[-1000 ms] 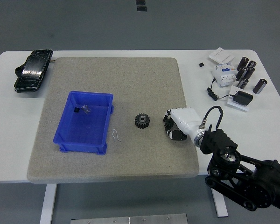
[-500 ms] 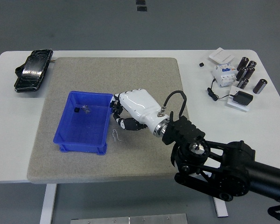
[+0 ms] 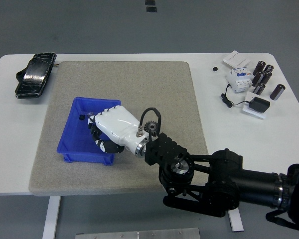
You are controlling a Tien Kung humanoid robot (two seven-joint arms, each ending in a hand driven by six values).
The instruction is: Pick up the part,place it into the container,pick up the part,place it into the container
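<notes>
The right hand (image 3: 108, 130), white-shelled with dark fingers, reaches in from the lower right on a black arm (image 3: 224, 181) and hangs over the right half of the blue container (image 3: 74, 130), its fingers curled downward inside the rim; whether they close on anything I cannot tell, since the back of the hand hides the fingertips and what lies under them; the container sits on the left part of a grey mat (image 3: 139, 84) that covers most of the white counter (image 3: 284, 129); in the container's far left corner a small dark piece (image 3: 81, 117) lies on the floor, apart from the hand; the black gear (image 3: 150, 128) lies on the mat just right of the container, close behind the wrist and partly crossed by a looped black cable (image 3: 150, 112); the gear is outside the container and not held; at the counter's far left a black wrapped object (image 3: 35, 75) lies beside the mat; at the far right stand several dark cylinders (image 3: 263, 77), a white breaker-like block (image 3: 238, 78), a small white box (image 3: 236, 59) and a black adapter (image 3: 259, 105) with its cord; the left arm does not show
</notes>
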